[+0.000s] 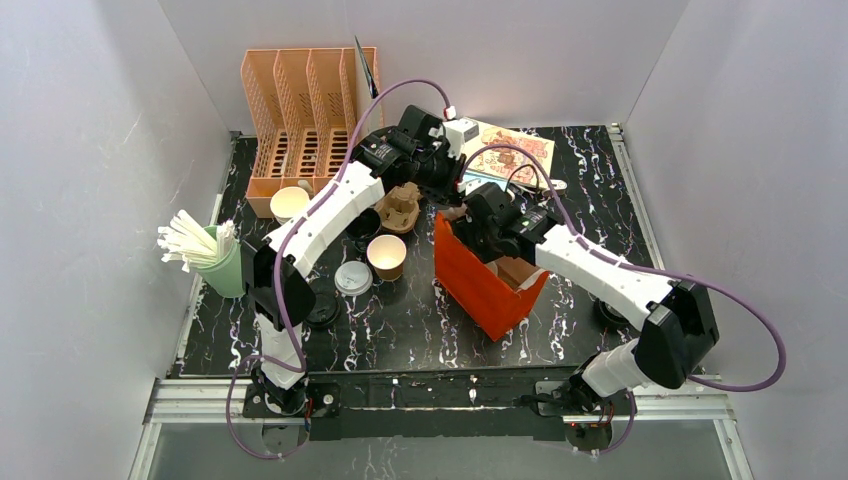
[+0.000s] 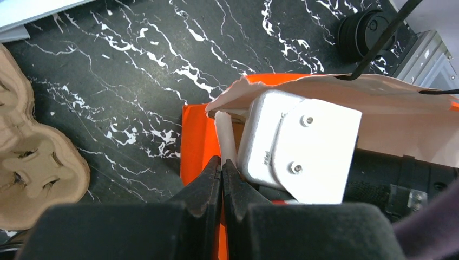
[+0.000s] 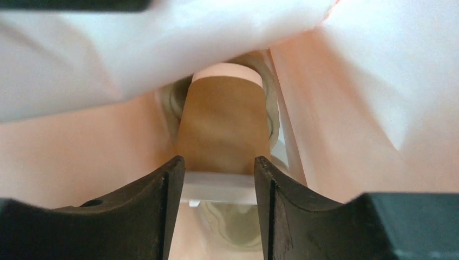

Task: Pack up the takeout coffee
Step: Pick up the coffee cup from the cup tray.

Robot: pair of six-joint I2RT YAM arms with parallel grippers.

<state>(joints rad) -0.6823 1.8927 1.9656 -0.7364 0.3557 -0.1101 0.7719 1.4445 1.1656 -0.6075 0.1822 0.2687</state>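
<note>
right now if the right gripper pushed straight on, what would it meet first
The brown cup, dead ahead inside the orange bag, with its white lid nearest the jaws. Depth is unclear.

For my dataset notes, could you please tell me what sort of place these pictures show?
Most likely a robot lab test cell dressed as a coffee takeout counter: plain white walls box in a marbled table holding straws, a cup carrier and an orange bag.

Overhead, two wrist close-ups; common bag [image 1: 480, 285]
</note>
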